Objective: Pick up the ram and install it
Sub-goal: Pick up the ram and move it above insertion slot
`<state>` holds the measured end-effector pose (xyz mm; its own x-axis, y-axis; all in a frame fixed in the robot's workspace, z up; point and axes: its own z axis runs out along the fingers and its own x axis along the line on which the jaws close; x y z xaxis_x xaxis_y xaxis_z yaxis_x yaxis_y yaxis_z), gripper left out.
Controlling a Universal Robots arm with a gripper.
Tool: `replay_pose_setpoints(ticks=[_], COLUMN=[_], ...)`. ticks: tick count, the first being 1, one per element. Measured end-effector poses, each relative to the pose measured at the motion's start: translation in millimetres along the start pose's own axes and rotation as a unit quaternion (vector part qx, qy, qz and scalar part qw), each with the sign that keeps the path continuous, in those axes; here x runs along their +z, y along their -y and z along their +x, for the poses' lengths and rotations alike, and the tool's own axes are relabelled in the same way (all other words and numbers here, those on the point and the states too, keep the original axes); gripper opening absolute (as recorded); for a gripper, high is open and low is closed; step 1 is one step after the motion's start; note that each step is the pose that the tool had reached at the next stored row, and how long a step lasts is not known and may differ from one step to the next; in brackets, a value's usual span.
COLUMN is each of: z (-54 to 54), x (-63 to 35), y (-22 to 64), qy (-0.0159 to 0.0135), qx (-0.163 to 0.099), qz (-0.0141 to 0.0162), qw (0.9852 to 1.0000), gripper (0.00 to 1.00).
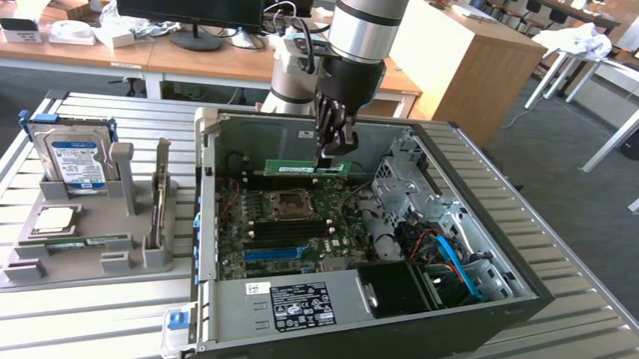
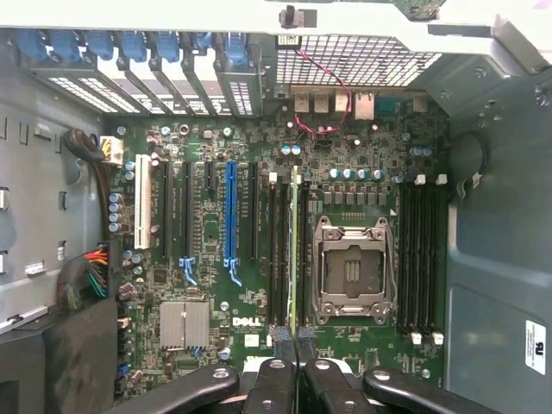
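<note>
Exterior view: jaws clamp ram [image 1: 307, 167] above motherboard [image 1: 289, 224], cage [image 1: 399, 187] beside.

White "DELL" lettering stands on the green motherboard [image 2: 244, 322], just beside the ribbed silver heatsink [image 2: 184, 324].

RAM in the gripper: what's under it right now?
The ram, clamped in the gripper, is over the black memory slots on the motherboard, beside the open processor socket. Its own edge covers the slot directly beneath, so seating can't be judged.
</note>
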<state>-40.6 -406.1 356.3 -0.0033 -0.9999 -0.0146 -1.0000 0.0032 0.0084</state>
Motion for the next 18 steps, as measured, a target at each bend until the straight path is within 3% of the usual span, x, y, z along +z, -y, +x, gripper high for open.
replay_pose_setpoints(ticks=[18], z=[0.1], x=[7.0], y=[0.0], qy=[0.0], qx=[0.0], qz=[0.0], qw=[1.0], gripper=[0.12])
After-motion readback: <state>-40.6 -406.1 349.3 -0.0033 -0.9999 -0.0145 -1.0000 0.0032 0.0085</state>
